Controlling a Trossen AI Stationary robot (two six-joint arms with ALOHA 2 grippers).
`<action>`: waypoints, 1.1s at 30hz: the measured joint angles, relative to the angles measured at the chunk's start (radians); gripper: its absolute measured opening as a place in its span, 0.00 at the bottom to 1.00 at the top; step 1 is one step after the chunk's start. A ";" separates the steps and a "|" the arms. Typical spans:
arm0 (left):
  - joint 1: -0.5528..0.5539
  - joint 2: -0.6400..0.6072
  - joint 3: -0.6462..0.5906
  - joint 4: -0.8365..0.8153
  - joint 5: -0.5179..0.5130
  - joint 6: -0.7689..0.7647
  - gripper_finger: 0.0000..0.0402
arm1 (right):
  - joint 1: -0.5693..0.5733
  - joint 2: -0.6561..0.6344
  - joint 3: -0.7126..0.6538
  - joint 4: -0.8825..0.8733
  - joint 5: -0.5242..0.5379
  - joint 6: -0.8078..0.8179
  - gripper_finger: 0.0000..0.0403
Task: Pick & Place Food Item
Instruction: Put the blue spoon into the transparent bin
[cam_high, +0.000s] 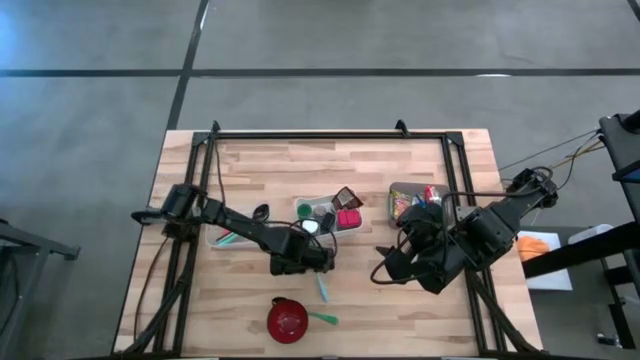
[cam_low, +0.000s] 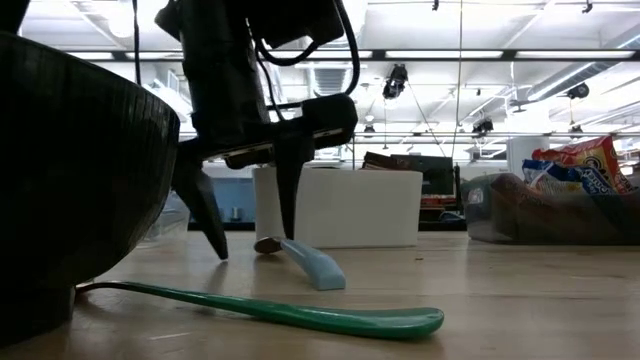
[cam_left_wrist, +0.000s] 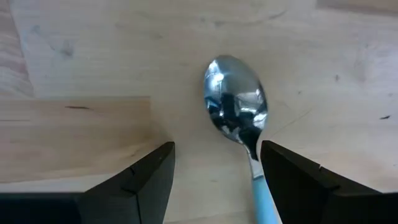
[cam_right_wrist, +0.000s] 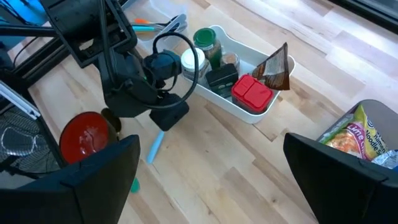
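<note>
Overhead, the wooden tabletop (cam_high: 250, 170) carries a white tray (cam_high: 318, 212) of small items near its middle, with a clear bin of packaged snacks (cam_high: 412, 198) to its right; the left pincer (cam_high: 322, 258) hangs just in front of the tray, right over the bowl end of a blue-handled spoon (cam_high: 322, 288) that lies flat on the boards; nearer the front edge sit a red bowl (cam_high: 288, 319) and a green spoon (cam_high: 324, 318) beside it; the right pincer (cam_high: 388, 268) waits over bare wood in front of the snack bin, its fingers spread wide and holding nothing. From table height, the left pincer (cam_low: 250, 235) comes down with its two dark fingers apart, the tips at or just above the wood on either side of the blue-handled spoon (cam_low: 305, 262); the green spoon (cam_low: 300, 312) lies across the foreground, the dark curve of the bowl (cam_low: 70, 190) fills the left, and the tray (cam_low: 345, 205) and snack bin (cam_low: 560, 205) stand behind. Past the left wrist, the fingers (cam_left_wrist: 140, 183) stand apart, clamped on nothing; the shiny bowl of the spoon (cam_left_wrist: 236, 102) lies ahead of them, and its blue neck runs back close beside one finger. Past the right wrist, the open fingers (cam_right_wrist: 93, 180) frame the left arm, the red bowl (cam_right_wrist: 87, 135), the tray (cam_right_wrist: 245, 118) and a snack packet (cam_right_wrist: 364, 140).
</note>
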 joint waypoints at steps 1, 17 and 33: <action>-0.001 0.001 0.000 -0.001 0.000 0.003 0.60 | 0.002 0.000 0.000 0.000 0.000 0.000 0.98; -0.023 0.003 0.002 -0.015 0.012 0.025 0.25 | 0.010 0.000 0.000 0.001 -0.002 -0.014 0.98; -0.027 -0.001 0.003 0.027 0.011 0.059 0.00 | 0.036 0.000 0.000 0.000 -0.003 -0.022 0.98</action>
